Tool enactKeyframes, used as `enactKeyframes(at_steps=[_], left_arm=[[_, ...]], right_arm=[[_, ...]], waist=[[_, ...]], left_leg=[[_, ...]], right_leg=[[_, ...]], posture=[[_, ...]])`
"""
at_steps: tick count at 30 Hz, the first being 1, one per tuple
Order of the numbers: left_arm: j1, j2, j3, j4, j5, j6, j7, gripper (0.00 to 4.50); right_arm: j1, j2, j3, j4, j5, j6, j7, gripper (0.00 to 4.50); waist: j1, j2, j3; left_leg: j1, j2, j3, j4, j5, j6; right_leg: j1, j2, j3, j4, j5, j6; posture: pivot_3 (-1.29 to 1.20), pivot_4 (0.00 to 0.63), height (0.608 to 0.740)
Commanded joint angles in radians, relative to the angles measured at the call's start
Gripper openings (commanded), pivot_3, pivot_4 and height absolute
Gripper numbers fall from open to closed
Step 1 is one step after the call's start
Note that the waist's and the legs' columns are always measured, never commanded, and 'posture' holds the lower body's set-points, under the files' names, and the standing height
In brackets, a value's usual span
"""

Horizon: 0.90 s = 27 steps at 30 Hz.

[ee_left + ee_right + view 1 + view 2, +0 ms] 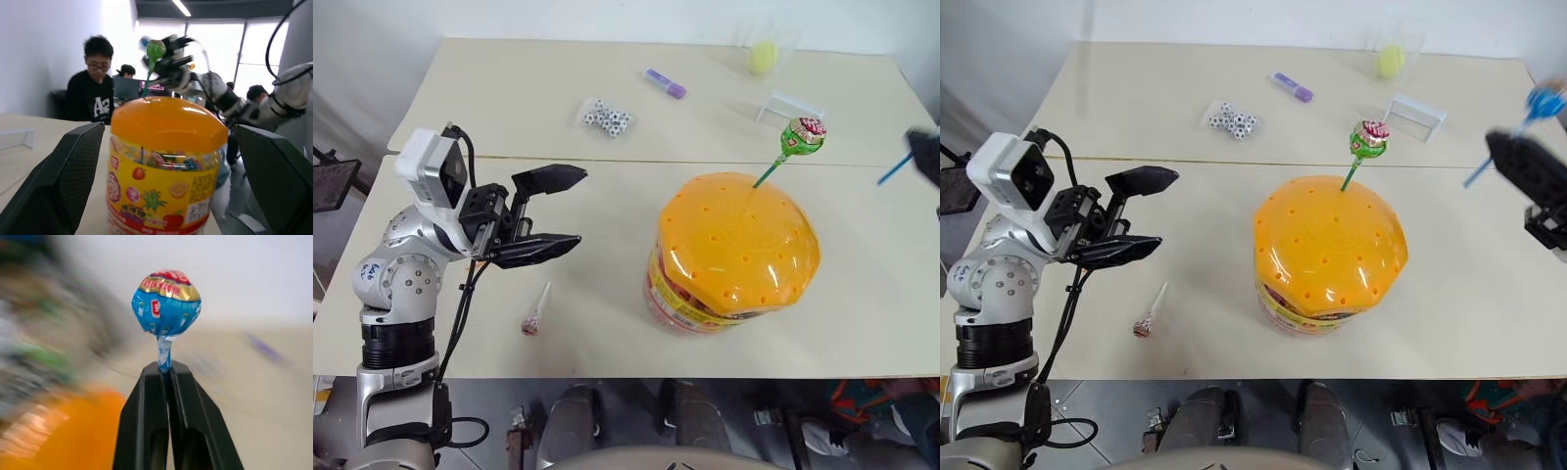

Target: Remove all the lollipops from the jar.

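The jar (734,257), a clear tub with a domed orange lid, stands on the near table. A green lollipop (803,134) stands upright with its stick in a lid hole. A pink lollipop (530,323) lies flat on the table near the front edge. To the jar's left, my left gripper (579,206) hangs open and empty, pointing at the jar (166,161). My right gripper (166,368) is shut on the stick of a blue lollipop (166,301). It holds that lollipop (1545,98) in the air at the far right, clear of the jar.
On the far table lie a purple marker (664,83), a small bag of small soccer balls, a clear cup with a yellow ball (764,57) and a small clear stand (790,105). People sit beyond the table (98,83).
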Motion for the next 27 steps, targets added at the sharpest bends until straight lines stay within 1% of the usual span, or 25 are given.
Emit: enactKeyframes(at_steps=[1, 6, 9, 10, 13, 15, 16, 17, 19, 20, 22, 23, 25, 27], left_arm=[[-0.016, 0.016, 0.006, 0.014, 0.023, -0.033, -0.003, 4.50], [-0.002, 0.031, 0.011, 0.005, 0.035, -0.049, -0.011, 4.50], [-0.006, 0.032, 0.012, -0.004, 0.075, -0.111, -0.004, 4.50], [-0.007, 0.033, 0.013, -0.006, 0.080, -0.121, -0.001, 4.50], [-0.006, 0.037, 0.020, -0.021, 0.055, -0.102, 0.012, 4.50], [-0.001, 0.039, 0.023, -0.028, 0.044, -0.095, 0.015, 4.50], [0.003, 0.039, 0.026, -0.030, 0.038, -0.088, 0.021, 4.50], [0.007, 0.037, 0.031, -0.032, 0.033, -0.084, 0.030, 4.50], [0.020, 0.033, 0.045, -0.037, 0.022, -0.074, 0.056, 4.50], [0.028, 0.034, 0.052, -0.039, 0.023, -0.076, 0.063, 4.50], [0.043, 0.034, 0.070, -0.044, -0.004, -0.052, 0.085, 4.50], [0.046, 0.031, 0.081, -0.042, -0.023, -0.037, 0.097, 4.50], [0.047, 0.028, 0.096, -0.031, -0.064, 0.001, 0.117, 4.50], [0.042, 0.021, 0.099, -0.018, -0.081, 0.016, 0.129, 4.50]], right_arm=[[0.001, -0.082, 0.127, 0.117, -0.286, 0.010, -0.101, 0.05], [0.009, -0.025, 0.272, 0.200, -0.534, -0.224, 0.076, 0.05], [-0.024, 0.014, 0.329, 0.234, -0.592, -0.231, 0.113, 0.05], [-0.028, 0.010, 0.346, 0.238, -0.602, -0.196, 0.121, 0.05], [-0.059, 0.048, 0.335, 0.264, -0.617, -0.213, 0.151, 0.75], [-0.067, 0.064, 0.307, 0.273, -0.621, -0.238, 0.185, 1.39], [-0.067, 0.067, 0.281, 0.269, -0.606, -0.247, 0.220, 1.69], [-0.072, 0.082, 0.233, 0.264, -0.598, -0.305, 0.247, 2.06], [-0.068, 0.114, 0.134, 0.228, -0.558, -0.357, 0.291, 2.74], [-0.068, 0.139, 0.086, 0.196, -0.530, -0.382, 0.314, 3.01], [-0.110, 0.202, -0.010, 0.096, -0.390, -0.371, 0.349, 3.01], [-0.129, 0.215, -0.042, 0.033, -0.300, -0.328, 0.366, 3.01], [-0.171, 0.233, -0.050, -0.083, -0.187, -0.255, 0.321, 3.01], [-0.239, 0.255, -0.020, -0.186, -0.041, -0.178, 0.231, 3.01]], waist=[[-0.002, 0.000, 0.000], [-0.007, 0.001, 0.000], [-0.007, 0.001, 0.000], [-0.007, 0.001, 0.000], [-0.003, 0.001, 0.000], [-0.001, 0.001, 0.000], [0.001, 0.001, 0.000], [0.002, 0.001, 0.000], [0.002, 0.001, 0.000], [0.001, 0.001, 0.000], [0.001, 0.001, 0.000], [-0.001, 0.001, 0.000], [-0.004, 0.002, 0.000], [-0.006, 0.002, 0.000]], left_leg=[[-0.002, 0.001, 0.000, 0.000, 0.000, 0.000], [-0.002, 0.001, 0.006, 0.000, 0.001, 0.000], [-0.002, 0.001, 0.007, 0.001, 0.001, 0.000], [-0.003, 0.001, 0.007, 0.001, 0.001, 0.000], [-0.003, 0.002, 0.007, 0.001, 0.001, 0.000], [-0.003, 0.002, 0.007, 0.002, 0.001, 0.000], [-0.003, 0.002, 0.007, 0.002, 0.001, 0.000], [-0.003, 0.002, 0.007, 0.002, 0.001, 0.000], [-0.003, 0.002, 0.007, 0.001, 0.001, 0.000], [-0.003, 0.002, 0.007, 0.001, 0.001, 0.000], [-0.002, 0.002, 0.007, 0.001, 0.001, 0.000], [-0.002, 0.002, 0.006, 0.001, 0.001, 0.000], [-0.002, 0.003, 0.003, 0.001, 0.001, 0.000], [-0.002, 0.004, -0.001, 0.002, 0.001, -0.001]], right_leg=[[-0.001, 0.000, 0.000, -0.001, 0.000, 0.000], [-0.003, 0.001, -0.001, 0.000, 0.000, 0.000], [-0.003, 0.001, -0.001, 0.000, 0.000, 0.000], [-0.003, 0.001, -0.001, -0.001, 0.000, 0.000], [-0.003, 0.001, -0.001, 0.000, 0.000, 0.000], [-0.002, 0.001, 0.000, -0.001, 0.000, 0.000], [-0.002, 0.001, 0.000, -0.001, 0.000, 0.001], [-0.002, 0.001, -0.001, 0.000, 0.000, 0.001], [-0.002, 0.001, -0.001, -0.001, 0.000, 0.001], [-0.002, 0.001, -0.001, -0.001, 0.000, 0.001], [-0.002, 0.002, -0.001, 0.000, 0.000, 0.001], [-0.002, 0.002, -0.001, 0.000, 0.000, 0.001], [-0.002, 0.002, 0.000, 0.000, 0.000, 0.001], [-0.002, 0.002, 0.000, 0.001, 0.000, 0.001]], posture=[[0.00, 0.150, 0.740], [0.00, 0.150, 0.740], [0.00, 0.150, 0.740], [0.00, 0.150, 0.740], [0.00, 0.150, 0.740], [0.00, 0.150, 0.740], [0.00, 0.150, 0.740], [0.00, 0.150, 0.740], [0.00, 0.150, 0.740], [0.00, 0.150, 0.740], [0.00, 0.150, 0.740], [0.00, 0.150, 0.740], [0.00, 0.150, 0.740], [0.00, 0.150, 0.740]])
